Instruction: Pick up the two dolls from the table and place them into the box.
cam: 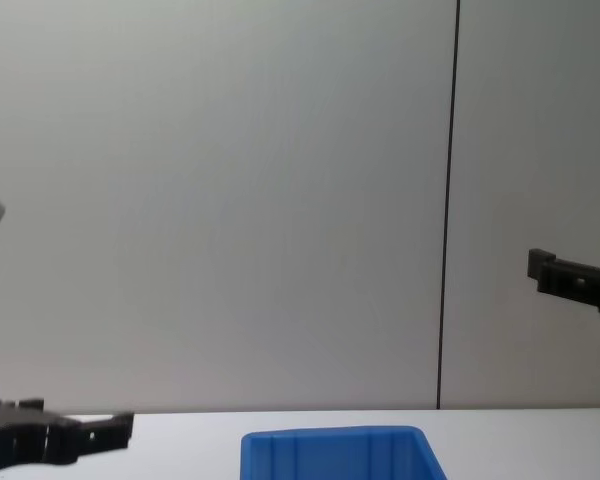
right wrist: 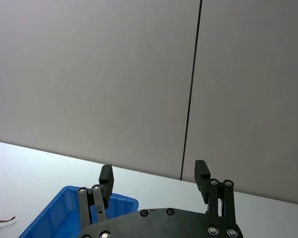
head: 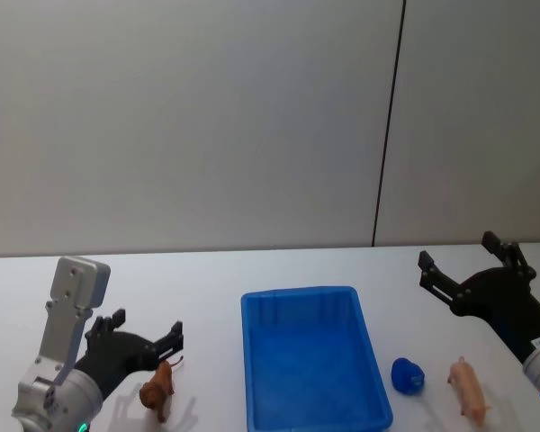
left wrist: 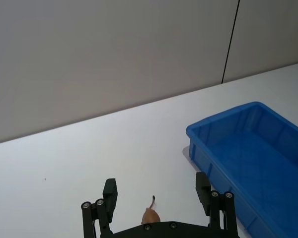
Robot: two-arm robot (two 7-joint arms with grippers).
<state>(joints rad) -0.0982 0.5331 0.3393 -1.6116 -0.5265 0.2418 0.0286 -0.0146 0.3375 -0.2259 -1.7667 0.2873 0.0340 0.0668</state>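
Note:
A small reddish-brown doll [head: 157, 389] with a thin tail stands on the white table [head: 207, 279], left of the blue box [head: 310, 360]. My left gripper [head: 147, 326] hovers open just above and behind it. In the left wrist view the doll [left wrist: 150, 215] sits low between the spread fingers of the left gripper [left wrist: 156, 186]. A pink pig doll [head: 468, 387] lies right of the box. My right gripper [head: 459, 252] is raised above the table's right side, open and holding nothing, well apart from the pig. The box [left wrist: 253, 148] holds nothing.
A small dark-blue object [head: 408, 374] lies between the box and the pink pig. A grey wall with a vertical dark seam [head: 387, 126] stands behind the table. Bare tabletop stretches behind the box and on the far left.

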